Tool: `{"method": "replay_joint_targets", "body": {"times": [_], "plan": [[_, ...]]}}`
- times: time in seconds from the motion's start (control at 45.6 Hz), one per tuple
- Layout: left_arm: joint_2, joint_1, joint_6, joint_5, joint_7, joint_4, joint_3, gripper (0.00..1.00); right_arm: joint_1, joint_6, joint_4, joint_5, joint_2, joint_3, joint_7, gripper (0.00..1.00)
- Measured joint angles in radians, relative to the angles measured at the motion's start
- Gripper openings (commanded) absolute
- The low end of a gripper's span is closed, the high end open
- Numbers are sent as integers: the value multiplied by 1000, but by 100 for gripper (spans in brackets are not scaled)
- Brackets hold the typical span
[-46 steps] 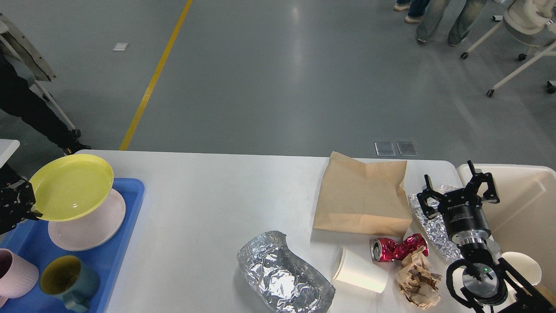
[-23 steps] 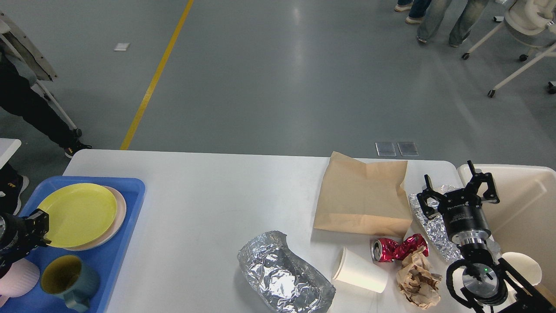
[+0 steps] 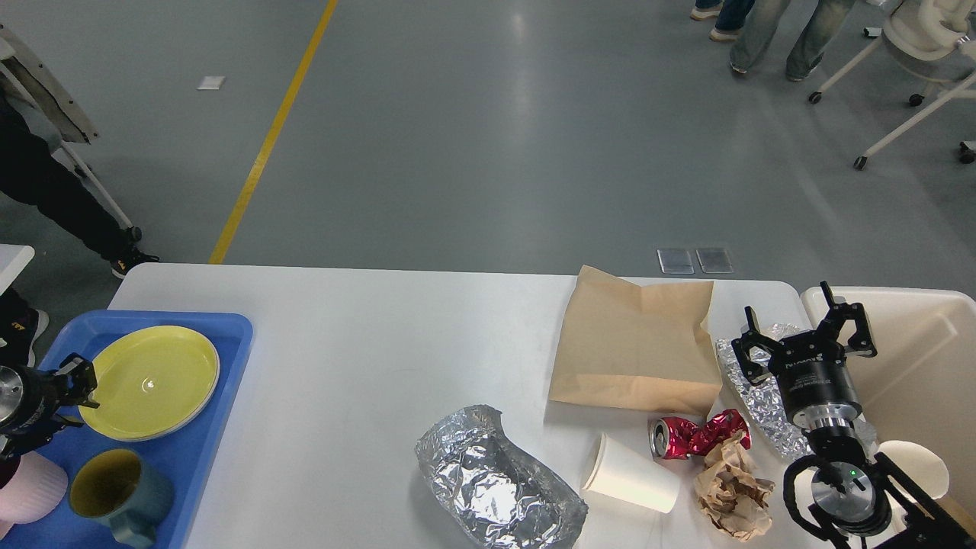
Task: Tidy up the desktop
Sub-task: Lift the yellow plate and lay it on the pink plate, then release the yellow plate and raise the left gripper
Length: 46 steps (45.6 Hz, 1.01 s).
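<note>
The white desktop (image 3: 366, 343) carries litter on its right half: a brown paper bag (image 3: 637, 343), a crushed foil tray (image 3: 496, 480), a white paper cup (image 3: 633, 480) on its side, a crushed red can (image 3: 698, 435) and a crumpled brown paper wad (image 3: 732, 492). My left gripper (image 3: 76, 393) is open at the left edge of the yellow plate (image 3: 156, 381), with nothing between its fingers. My right gripper (image 3: 801, 335) stands open above a foil sheet (image 3: 755, 381) near the table's right end, holding nothing.
The blue tray (image 3: 229, 324) at the left holds the yellow plate stacked on a pale one, a dark green mug (image 3: 114, 496) and a pink cup (image 3: 27, 488). A cream bin (image 3: 915, 358) sits past the right edge. People's legs and a wheeled chair stand on the floor beyond.
The yellow plate went down from tilted and raised to flat on the pale plate in the tray. My left gripper came down and let it go. The right arm stayed still.
</note>
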Motion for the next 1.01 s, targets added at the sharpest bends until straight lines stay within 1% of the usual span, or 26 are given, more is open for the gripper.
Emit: {"method": "replay_joint_targets", "body": {"times": [0.044, 0.088, 0.11, 0.241, 0.329, 0.373, 0.438, 0.526, 0.592, 0.745, 0.767, 0.833, 0.921, 0.987, 1.008], "plan": [[0, -1, 8, 0, 3, -1, 0, 87, 0, 0, 0, 0, 0, 0, 0, 100], [0, -2, 9, 1, 6, -2, 0, 95, 0, 0, 0, 0, 0, 0, 0, 100], [0, -4, 8, 2, 7, -3, 0, 96, 0, 0, 0, 0, 0, 0, 0, 100], [8, -57, -16, 9, 7, -7, 0, 96, 0, 0, 0, 0, 0, 0, 0, 100], [17, -145, -48, 10, -4, -8, -6, 96, 0, 0, 0, 0, 0, 0, 0, 100], [31, -172, -67, 11, -5, -8, -38, 96, 0, 0, 0, 0, 0, 0, 0, 100], [65, -187, -84, 12, -9, -8, -120, 96, 0, 0, 0, 0, 0, 0, 0, 100], [106, -176, -96, 12, -11, -8, -327, 96, 0, 0, 0, 0, 0, 0, 1, 100], [115, -123, -99, 12, -12, -8, -538, 96, 0, 0, 0, 0, 0, 0, 1, 100], [103, 63, -100, 12, -17, -6, -1115, 96, 0, 0, 0, 0, 0, 0, 1, 100], [92, 98, -100, 12, -21, -5, -1217, 96, 0, 0, 0, 0, 0, 0, 1, 100], [53, 177, -100, 13, -41, -4, -1458, 96, 0, 0, 0, 0, 0, 0, 1, 100], [-18, 238, -98, 42, -79, -5, -1665, 96, 0, 0, 0, 0, 0, 0, 1, 100], [-70, 266, -97, 84, -119, -13, -1733, 96, 0, 0, 0, 0, 0, 0, 1, 100], [-85, 283, -97, 100, -141, -16, -1754, 96, 0, 0, 0, 0, 0, 0, 1, 100]]}}
